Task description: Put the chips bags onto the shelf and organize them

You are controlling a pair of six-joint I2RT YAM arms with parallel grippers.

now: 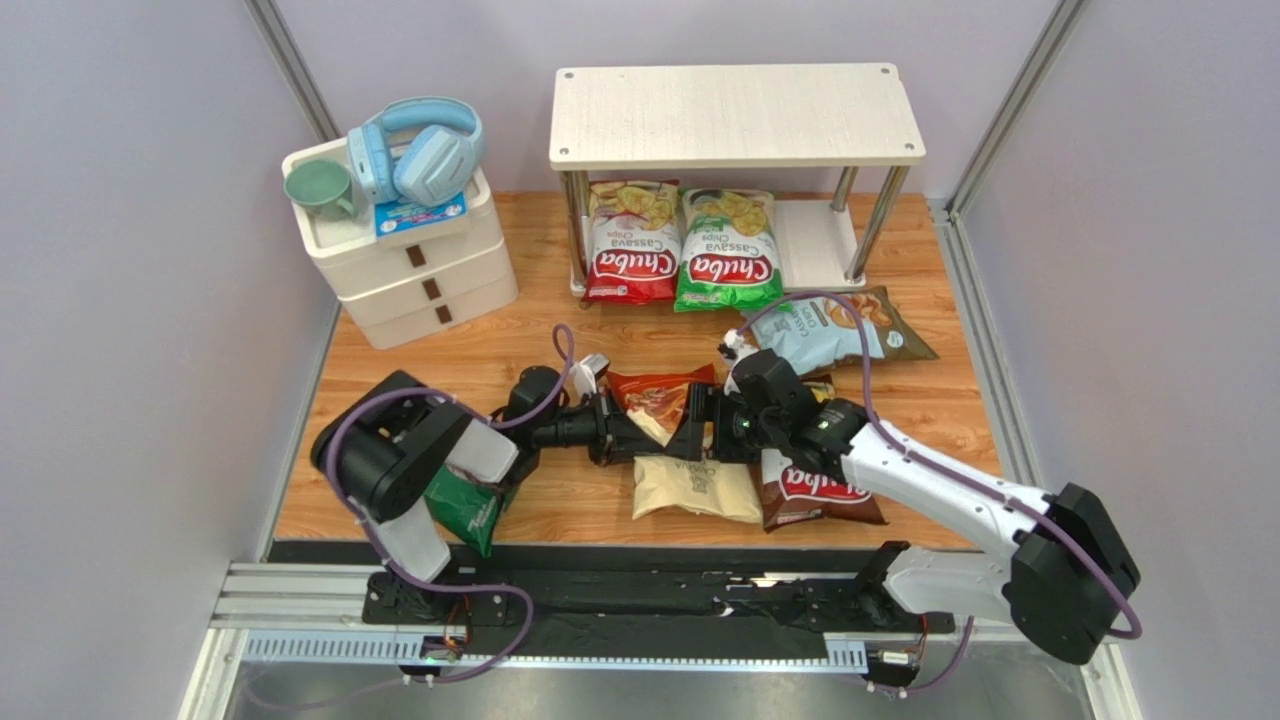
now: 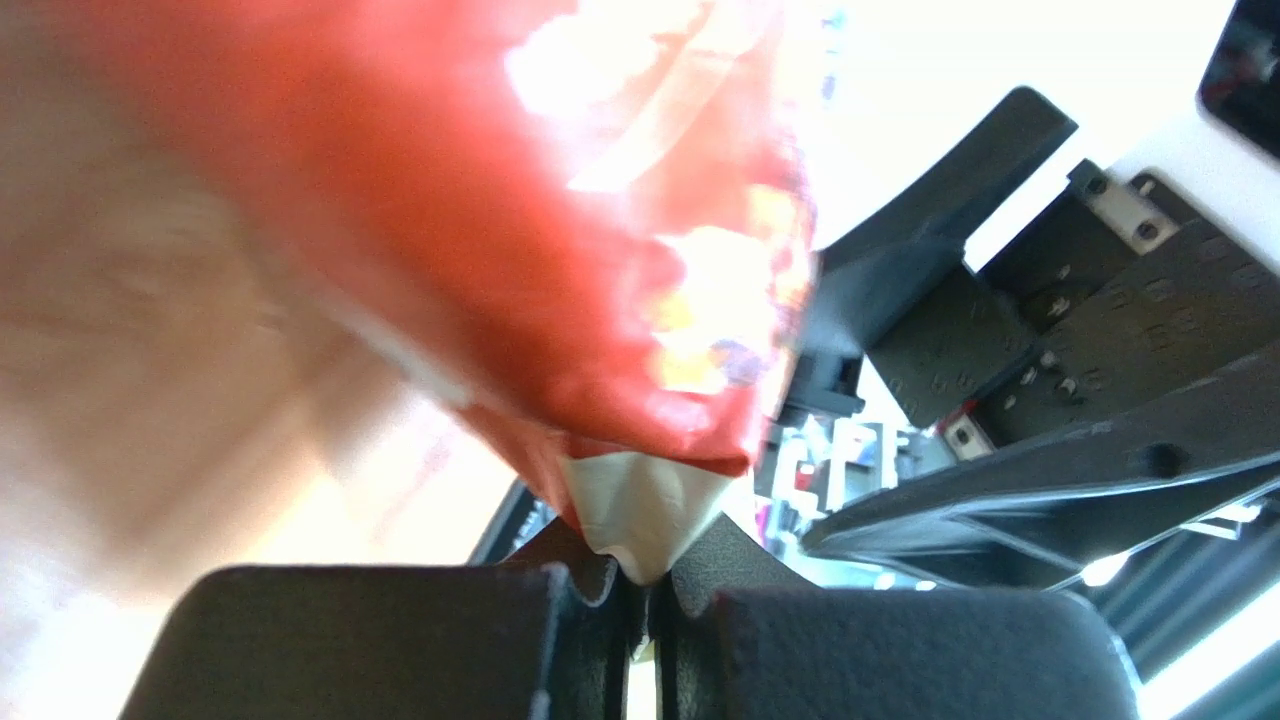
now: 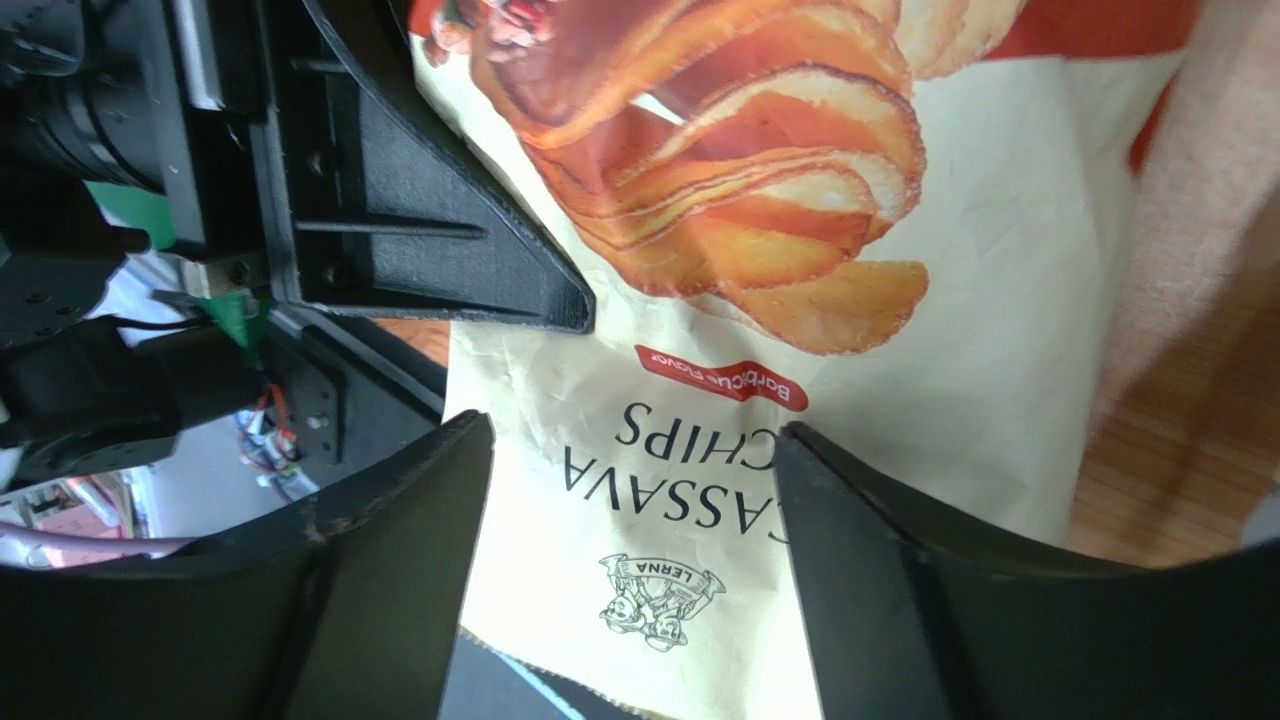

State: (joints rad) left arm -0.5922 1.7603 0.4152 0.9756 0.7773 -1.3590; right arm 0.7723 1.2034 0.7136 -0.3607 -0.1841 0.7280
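Clutter crowds the middle of the bench (image 1: 451, 360), where both arms meet over an orange-and-cream bag (image 1: 661, 393). The left pincer (image 2: 649, 578) is clamped together on the pale sealed corner of that bag, which hangs above its fingers in the left wrist view. The right pincer (image 3: 631, 432) stands apart, one finger on each side of the bag's cream half printed "CASSAVA CHIPS". Whether those fingers touch the bag cannot be told. A black finger of the left pincer sits close by at the upper left of the right wrist view.

Just nearer the near edge lie the cream half of the orange-and-cream bag (image 1: 694, 489) and, touching its right side, a brown Chuba bag (image 1: 824, 495) partly under the right arm. A dark green bag (image 1: 463, 510) is tucked against the left arm near the near left corner.

The shelf (image 1: 736, 113) stands at the middle of the far edge. On its lower board a red Chuba bag (image 1: 631, 248) and a green Chuba bag (image 1: 729, 255) lie side by side, their ends spilling forward. A light blue bag (image 1: 804, 333) lies on the bench in front of the shelf's right legs, its right end olive-brown.

At the far left corner a white drawer unit (image 1: 428, 263) carries blue headphones (image 1: 421, 150) and a green cup (image 1: 320, 188).
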